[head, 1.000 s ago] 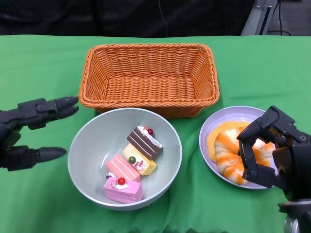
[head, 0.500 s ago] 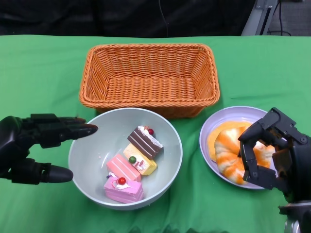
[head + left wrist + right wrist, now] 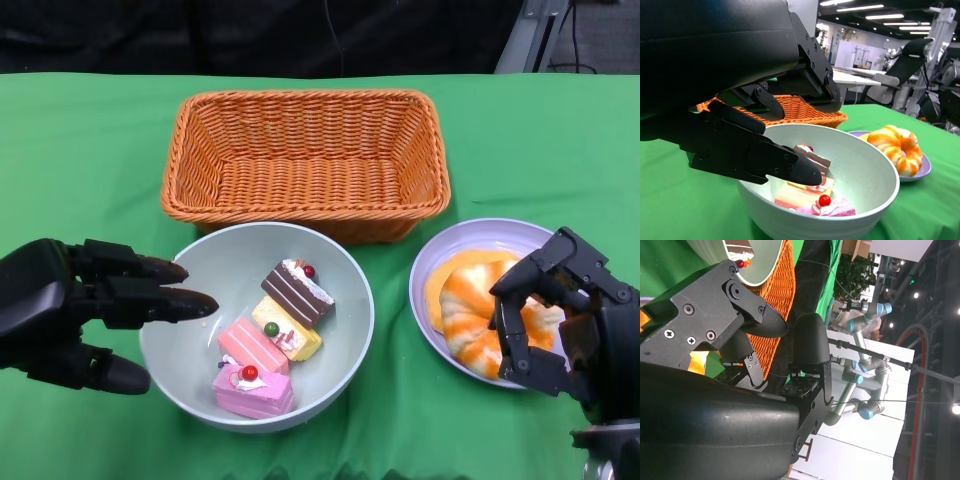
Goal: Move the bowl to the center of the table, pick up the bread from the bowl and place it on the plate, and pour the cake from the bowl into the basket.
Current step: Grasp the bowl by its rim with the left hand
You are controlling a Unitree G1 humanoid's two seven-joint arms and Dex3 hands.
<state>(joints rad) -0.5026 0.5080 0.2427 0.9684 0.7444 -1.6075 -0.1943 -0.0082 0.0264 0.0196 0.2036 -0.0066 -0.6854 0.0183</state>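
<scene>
The pale grey bowl (image 3: 200, 280) stands in front of the basket and holds several cake pieces (image 3: 285, 330), one of them chocolate-striped (image 3: 297, 290). My left hand (image 3: 80, 310) straddles the bowl's left rim, fingers spread over the inside and thumb outside, holding nothing. The left wrist view shows its fingers (image 3: 765, 155) just above the bowl (image 3: 865, 175) and the cakes (image 3: 810, 187). The orange-and-white bread (image 3: 475, 310) lies on the lavender plate (image 3: 450, 245) at the right. My right hand (image 3: 560, 320) arches over the bread's right end with its fingers closed, gripping nothing.
The empty orange wicker basket (image 3: 305, 160) stands right behind the bowl, close to its rim. The plate lies a short gap to the right of the bowl. Green cloth (image 3: 80, 150) covers the table. A grey robot arm (image 3: 865, 360) stands in the room beyond.
My left hand has moved right, from beside the bowl to over its left rim. My right hand has stayed over the bread. Bowl, bread and basket have stayed put.
</scene>
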